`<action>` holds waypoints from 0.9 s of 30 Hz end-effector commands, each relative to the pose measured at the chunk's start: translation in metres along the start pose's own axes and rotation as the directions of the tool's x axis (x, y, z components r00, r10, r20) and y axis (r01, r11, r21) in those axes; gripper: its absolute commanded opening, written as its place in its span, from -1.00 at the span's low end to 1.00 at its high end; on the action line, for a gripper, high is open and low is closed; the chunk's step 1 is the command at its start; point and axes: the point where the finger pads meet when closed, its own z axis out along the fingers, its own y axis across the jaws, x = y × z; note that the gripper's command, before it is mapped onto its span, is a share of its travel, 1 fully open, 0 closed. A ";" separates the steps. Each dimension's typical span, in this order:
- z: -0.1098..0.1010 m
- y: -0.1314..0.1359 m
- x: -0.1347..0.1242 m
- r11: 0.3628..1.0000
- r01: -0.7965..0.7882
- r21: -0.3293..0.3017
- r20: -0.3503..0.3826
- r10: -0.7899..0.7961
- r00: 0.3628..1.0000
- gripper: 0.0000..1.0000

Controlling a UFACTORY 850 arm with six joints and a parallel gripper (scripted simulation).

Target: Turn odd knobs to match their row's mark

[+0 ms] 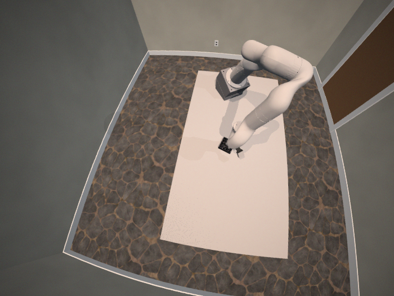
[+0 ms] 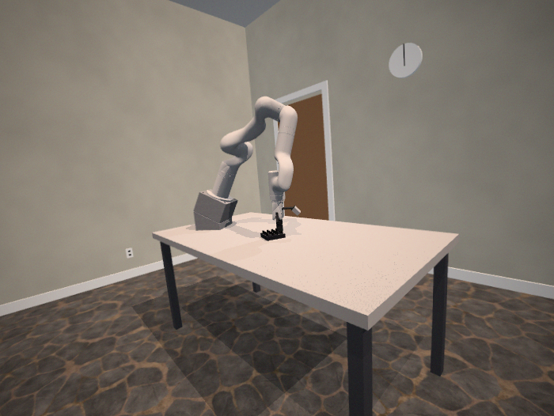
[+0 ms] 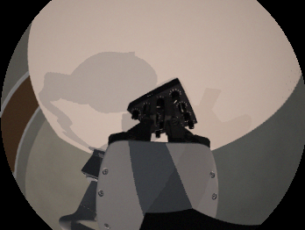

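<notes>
The black knob box (image 1: 223, 144) (image 2: 271, 234) stands on the white table (image 1: 223, 206) (image 2: 340, 263), in its half nearer the robot base. It is small in the top and exterior views, and the knob lines and names are too small to read. My gripper (image 2: 278, 225) (image 3: 159, 104) points straight down onto the box and is shut on one knob at the box's edge nearest the wrist camera. In the wrist view the dark fingers close in on that knob from both sides. In the overhead view the forearm hides the fingers and part of the box.
The grey robot base (image 1: 231, 83) (image 2: 214, 210) sits at the table's far end. The arm arches over the table between the base and the box. A door (image 2: 309, 156) and a wall clock (image 2: 404, 59) are on the wall behind.
</notes>
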 end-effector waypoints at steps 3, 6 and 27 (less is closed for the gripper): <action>0.000 0.000 0.001 0.989 0.148 -0.014 -0.011 -0.148 0.989 -0.84; 0.000 0.000 0.001 0.985 0.172 -0.015 -0.010 -0.172 0.985 -0.84; 0.000 0.000 0.001 0.868 0.495 -0.017 -0.005 -0.496 0.869 -0.84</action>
